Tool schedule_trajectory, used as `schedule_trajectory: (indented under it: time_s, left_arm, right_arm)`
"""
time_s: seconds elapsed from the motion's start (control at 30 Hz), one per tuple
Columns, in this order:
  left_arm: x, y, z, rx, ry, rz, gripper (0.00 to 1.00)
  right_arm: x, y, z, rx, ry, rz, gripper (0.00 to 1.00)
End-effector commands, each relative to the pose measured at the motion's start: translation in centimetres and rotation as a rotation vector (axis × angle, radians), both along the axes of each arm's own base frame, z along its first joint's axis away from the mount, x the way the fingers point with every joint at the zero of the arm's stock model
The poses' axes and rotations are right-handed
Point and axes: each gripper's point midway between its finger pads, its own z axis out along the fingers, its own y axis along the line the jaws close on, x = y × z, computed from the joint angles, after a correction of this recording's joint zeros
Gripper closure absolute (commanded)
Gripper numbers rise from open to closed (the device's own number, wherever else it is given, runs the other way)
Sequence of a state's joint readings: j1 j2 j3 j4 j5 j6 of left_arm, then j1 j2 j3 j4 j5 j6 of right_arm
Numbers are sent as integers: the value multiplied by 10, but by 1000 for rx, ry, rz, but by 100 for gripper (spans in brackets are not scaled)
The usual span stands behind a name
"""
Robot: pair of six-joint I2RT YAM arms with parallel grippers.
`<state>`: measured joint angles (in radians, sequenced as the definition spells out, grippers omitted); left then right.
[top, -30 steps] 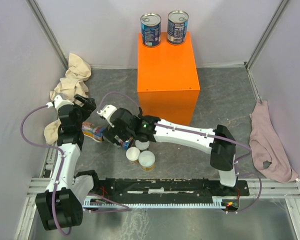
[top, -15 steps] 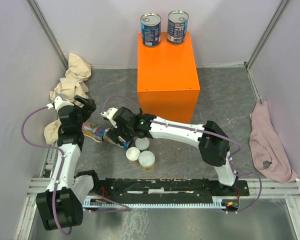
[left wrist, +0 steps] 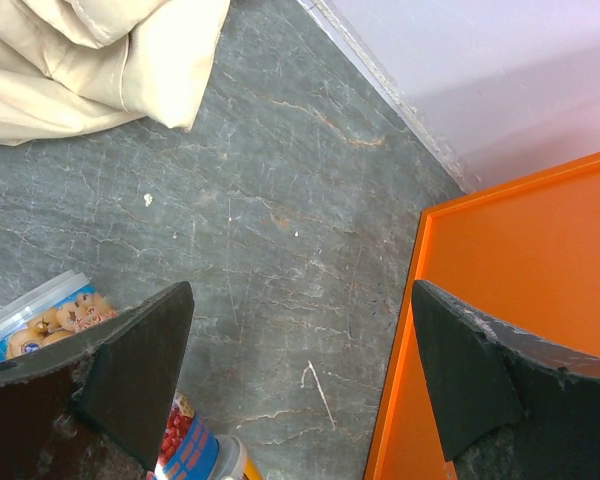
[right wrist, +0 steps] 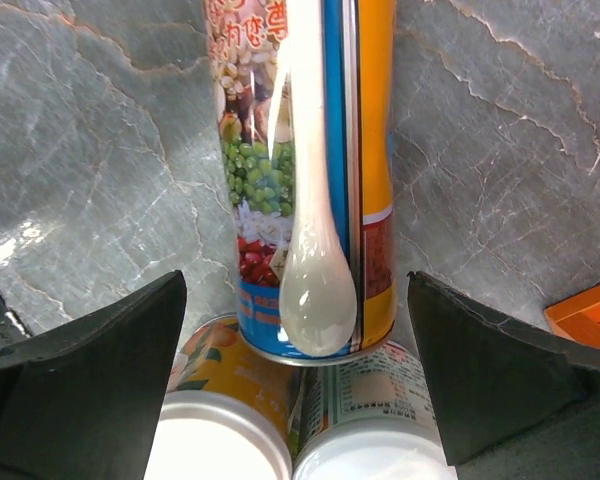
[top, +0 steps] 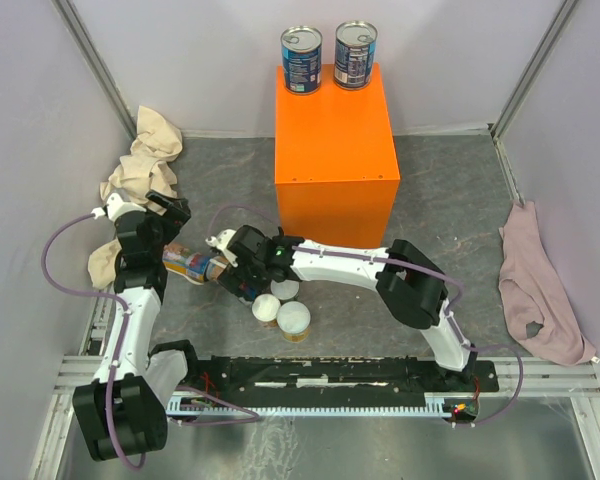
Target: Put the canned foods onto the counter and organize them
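Right gripper point(right wrist: 295, 330) is hanging low w/ jaws spread wide, straddling a tall cylindrical can w/ a colourful bean-picture label point(right wrist: 270, 150). That can is lying on its side on the grey marbled floor point(right wrist: 80, 150). Gaps are showing on both sides of it, so nothing is getting pinched. A white plastic spoon point(right wrist: 315, 250) is running along the can's side. Two white-lidded cans point(right wrist: 220, 445) are standing upright side by side, right at the lying can's end. In the top view a third pale-lidded can point(top: 296, 320) is sitting just beside them, nr the black rail point(top: 340, 375).

Left gripper point(left wrist: 300, 380) is gaping too, fingers well apart w/ only bare floor btwn them. Another colourful-labelled can point(top: 188, 264) is lying on its side just by it, & the crumpled beige cloth point(top: 140, 165) is sitting behind.

The big bright orange box point(top: 335, 140) is standing at rear centre, apart from the floor cans. Two blue-labelled steel tins point(top: 301, 60) are sitting upright side by side along its far top edge. A pink cloth point(top: 535, 290) is lying at far right.
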<state>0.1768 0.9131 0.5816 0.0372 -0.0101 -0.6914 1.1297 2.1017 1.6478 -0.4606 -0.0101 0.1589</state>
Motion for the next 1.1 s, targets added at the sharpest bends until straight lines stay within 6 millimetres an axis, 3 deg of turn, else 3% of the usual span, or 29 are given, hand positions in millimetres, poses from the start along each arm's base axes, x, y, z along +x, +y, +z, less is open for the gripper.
schedule_trajectory:
  time_s: [0.0, 0.33, 1.07]
  left_arm:
    - [5, -2, 11, -37, -60, -6, 4]
    - [5, 0, 10, -45, -62, -5, 4]
    - [5, 7, 6, -61, -59, 19, 5]
  right_arm:
    - [8, 12, 4, 35, -22, 20, 1]
    - [25, 39, 12, 29, -60, 56, 1]
    - [51, 78, -2, 60, -51, 56, 1]
